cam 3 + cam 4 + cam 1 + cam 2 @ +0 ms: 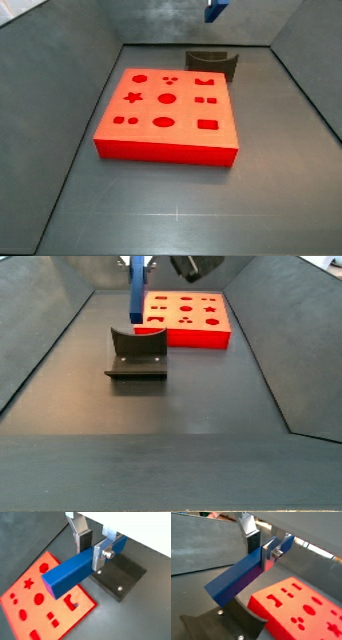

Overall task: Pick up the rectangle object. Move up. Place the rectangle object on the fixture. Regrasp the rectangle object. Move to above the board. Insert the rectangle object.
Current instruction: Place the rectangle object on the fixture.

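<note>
**Clerk:** Item one, the gripper (95,548). Where was it?

**Keeper:** High above the floor of the grey walled enclosure, over the fixture. In both wrist views its fingers (270,553) were pinching the rectangle object (72,571): silver plates with dark pads pressed flat against the bar's two long faces, near one end of it.

**Clerk:** Item two, the rectangle object itself?

**Keeper:** A blue bar, lifted clear of everything, touching only the fingers. In a wrist view (236,578) it ran out from the fingers, its free end bare. In a side view (136,291) it hung nearly upright above the fixture, its lower end apart from the notch. In the other fixed picture only a small blue piece (214,10) showed at the top edge of the frame.

**Clerk:** Item three, the board?

**Keeper:** A red-orange slab (167,110) lying flat on the floor near the middle, its top carrying darker red holes: a star, circles, squares, ovals. All holes unfilled. It also showed in a wrist view (40,602) and in a side view (187,318).

**Clerk:** Item four, the fixture?

**Keeper:** A dark bracket on a base plate (136,354), standing on the floor just beside one short edge of the board, not touching it. Its notched top was vacant. Seen also at the far wall in a side view (211,64), and the base plate with screws in a wrist view (123,577).
</note>
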Available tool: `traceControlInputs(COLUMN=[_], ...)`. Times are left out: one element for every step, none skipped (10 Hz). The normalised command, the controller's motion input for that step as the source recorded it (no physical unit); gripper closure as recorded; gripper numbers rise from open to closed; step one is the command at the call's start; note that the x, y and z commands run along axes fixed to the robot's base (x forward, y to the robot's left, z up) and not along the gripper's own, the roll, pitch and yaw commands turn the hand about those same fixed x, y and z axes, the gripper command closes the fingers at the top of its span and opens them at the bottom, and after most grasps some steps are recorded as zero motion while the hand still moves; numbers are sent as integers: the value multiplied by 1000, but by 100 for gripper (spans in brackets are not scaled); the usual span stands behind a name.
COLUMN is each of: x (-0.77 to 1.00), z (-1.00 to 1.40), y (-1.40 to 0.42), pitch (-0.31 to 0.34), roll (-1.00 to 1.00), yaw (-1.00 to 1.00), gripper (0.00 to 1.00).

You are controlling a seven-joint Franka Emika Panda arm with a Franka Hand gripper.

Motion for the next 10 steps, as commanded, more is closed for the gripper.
traceControlInputs(x=[92, 89, 72, 127, 132, 141, 156, 163, 171, 182], z=[-22, -24, -11, -1000, -1000, -1000, -1000, -1000, -1000, -1000], y=[51, 51, 33, 132, 137, 141, 134, 134, 136, 139], pitch=[79, 74, 49, 225, 214, 231, 243, 209, 149, 99], roll=[-529, -416, -203, -1000, -1000, -1000, -906, -744, -525, -312], yaw=[-99, -101, -97, -52, -70, -98, -149, -187, -225, -235], gripper=[100, 100, 100, 100, 100, 100, 100, 100, 100, 100])
